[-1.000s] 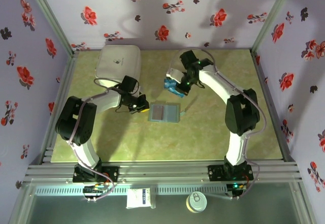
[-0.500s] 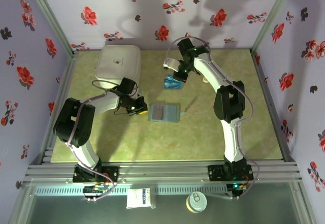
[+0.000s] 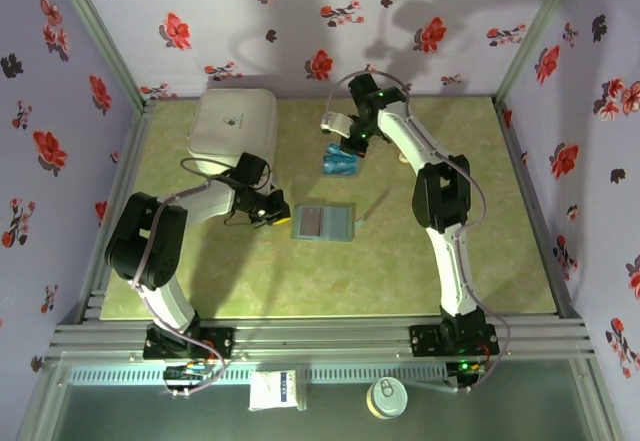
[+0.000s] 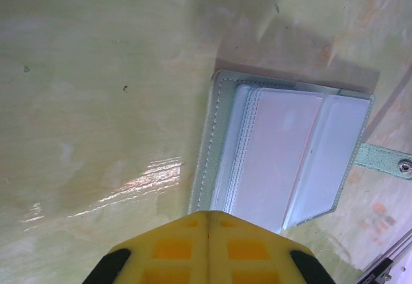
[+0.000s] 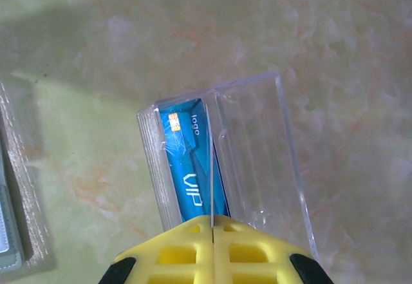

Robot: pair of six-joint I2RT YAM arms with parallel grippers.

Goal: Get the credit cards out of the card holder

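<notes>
The card holder lies open and flat mid-table, showing pale clear pockets and a strap with a stud. My left gripper is shut with nothing in it, its yellow tips at the holder's left edge. My right gripper is shut on a thin card seen edge-on; its colour cannot be told. It hangs over a clear plastic tray at the back, in which a blue credit card marked VIP stands.
A big white rounded box sits at the back left, close behind my left arm. Flowered walls close in the table on three sides. The card holder's corner shows at the left edge of the right wrist view.
My right arm has stretched toward the back wall, carrying its gripper farther back above the clear tray. The left gripper and the card holder have stayed put.
</notes>
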